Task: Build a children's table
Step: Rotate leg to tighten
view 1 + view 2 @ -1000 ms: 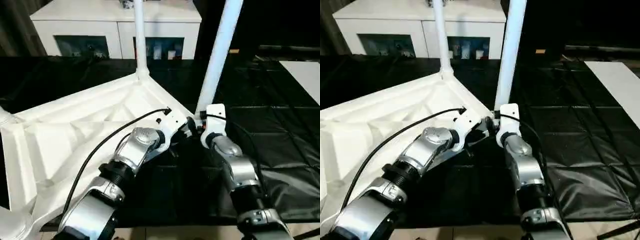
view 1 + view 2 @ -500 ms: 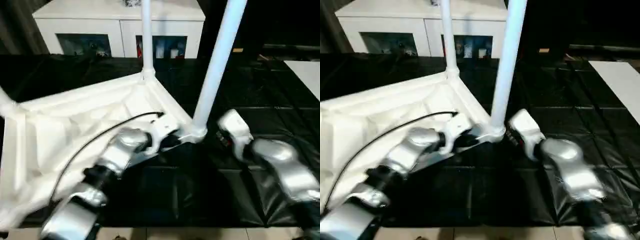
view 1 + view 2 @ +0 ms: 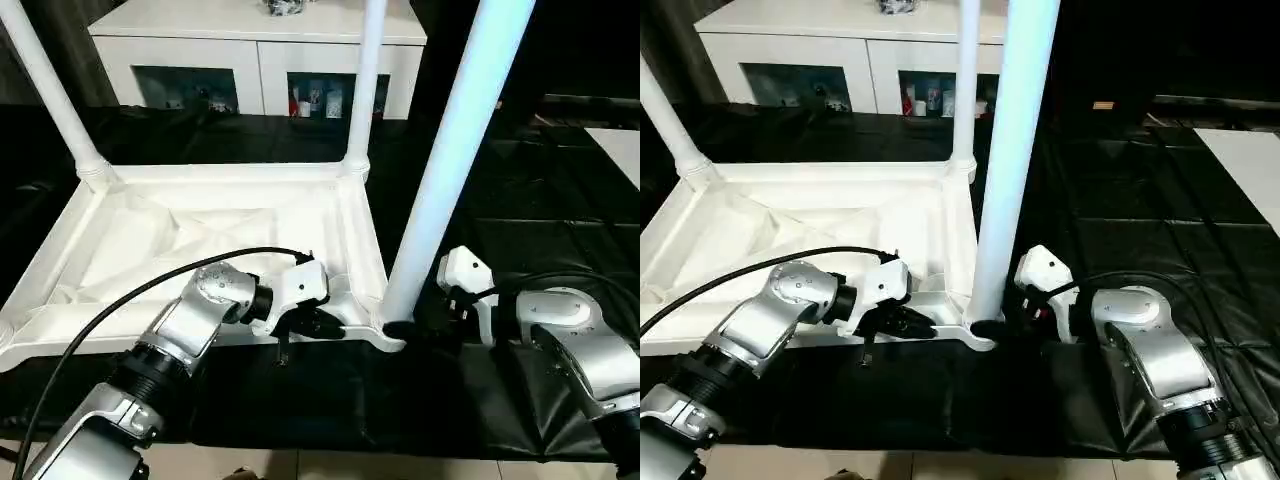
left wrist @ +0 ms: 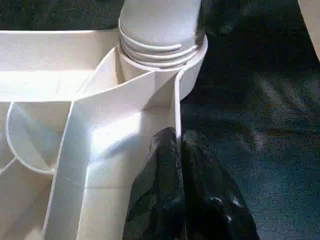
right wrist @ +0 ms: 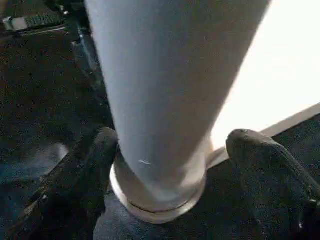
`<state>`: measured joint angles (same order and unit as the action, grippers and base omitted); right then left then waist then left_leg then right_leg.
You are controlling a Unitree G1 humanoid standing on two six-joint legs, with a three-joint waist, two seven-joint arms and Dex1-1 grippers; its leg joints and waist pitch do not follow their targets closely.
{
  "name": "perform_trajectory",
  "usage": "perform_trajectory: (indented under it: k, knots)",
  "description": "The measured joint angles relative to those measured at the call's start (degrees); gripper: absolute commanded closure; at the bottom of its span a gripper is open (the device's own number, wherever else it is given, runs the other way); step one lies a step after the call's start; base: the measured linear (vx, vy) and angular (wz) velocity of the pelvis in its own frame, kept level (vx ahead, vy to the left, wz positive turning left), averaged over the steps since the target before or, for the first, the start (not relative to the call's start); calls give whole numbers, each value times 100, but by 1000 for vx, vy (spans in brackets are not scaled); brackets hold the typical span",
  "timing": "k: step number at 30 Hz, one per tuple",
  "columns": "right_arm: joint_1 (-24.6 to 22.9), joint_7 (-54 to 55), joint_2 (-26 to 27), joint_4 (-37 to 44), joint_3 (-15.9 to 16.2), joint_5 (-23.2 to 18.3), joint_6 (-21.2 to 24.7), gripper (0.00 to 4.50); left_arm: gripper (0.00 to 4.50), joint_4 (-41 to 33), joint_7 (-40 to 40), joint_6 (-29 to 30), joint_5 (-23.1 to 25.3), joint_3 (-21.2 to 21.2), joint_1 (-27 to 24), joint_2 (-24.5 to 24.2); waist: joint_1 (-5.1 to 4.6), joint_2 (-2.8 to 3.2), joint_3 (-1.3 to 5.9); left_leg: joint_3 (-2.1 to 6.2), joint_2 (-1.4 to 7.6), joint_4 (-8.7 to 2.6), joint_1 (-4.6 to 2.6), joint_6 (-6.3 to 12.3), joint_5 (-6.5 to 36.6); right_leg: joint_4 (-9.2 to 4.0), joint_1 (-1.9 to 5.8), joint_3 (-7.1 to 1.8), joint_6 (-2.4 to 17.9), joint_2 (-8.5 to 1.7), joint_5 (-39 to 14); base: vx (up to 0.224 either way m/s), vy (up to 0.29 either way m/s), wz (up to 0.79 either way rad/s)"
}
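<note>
The children's table lies upside down on black matting, its white ribbed tabletop (image 3: 200, 230) facing up. Three white legs stand in corner sockets: far left (image 3: 50, 90), far right (image 3: 365, 90) and near right (image 3: 450, 170). My left gripper (image 3: 320, 325) is shut, and its black fingers (image 4: 160, 170) pinch the thin near rim wall just beside the near right socket (image 4: 160, 55). At the base of the near right leg (image 5: 165, 100), my right gripper (image 3: 415, 325) stands open. Its fingers (image 5: 85, 175) sit on either side of the leg, and the other finger stands off the tube.
A white cabinet (image 3: 250, 40) stands behind the table. Black padded mats (image 3: 520, 220) cover the floor around it. A flat white board (image 3: 1250, 160) lies at the far right. A black cable (image 3: 150, 290) runs along my left forearm.
The tabletop has swung round, so its edges now lie square to the cabinet. My right gripper came off the near leg, opened wider and now straddles its base. The left stays shut.
</note>
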<state>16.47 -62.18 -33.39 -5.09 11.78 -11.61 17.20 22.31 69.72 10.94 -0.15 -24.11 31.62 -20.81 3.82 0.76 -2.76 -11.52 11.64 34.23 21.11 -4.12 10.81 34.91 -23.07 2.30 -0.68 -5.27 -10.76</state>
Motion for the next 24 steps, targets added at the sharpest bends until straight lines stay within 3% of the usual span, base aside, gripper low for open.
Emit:
perform_trajectory:
  k: [2, 9, 24]
  knots:
    - [0, -79, -42, -24, 5, 2, 0, 108, 450, 0, 5, 1, 0, 0, 2, -9, 7, 0, 0, 1, 0, -1, 3, 0, 0, 0, -2, 2, 0, 0, 0, 0, 0, 0]
    - [28, -141, -48, -172, 5, 4, -36, 179, 450, 0, 4, 7, 0, 2, 2, -26, -1, -1, 0, 1, 1, 0, 1, 0, 0, 1, -2, 2, 0, 1, 0, 0, 0, 0]
    - [80, -190, 65, -305, -6, 27, -69, 183, 450, 47, 10, -4, 4, 4, 21, -6, -35, -1, 0, 3, 1, 1, -5, 0, 0, 6, 2, 2, 1, 2, 1, 0, 0, 0]
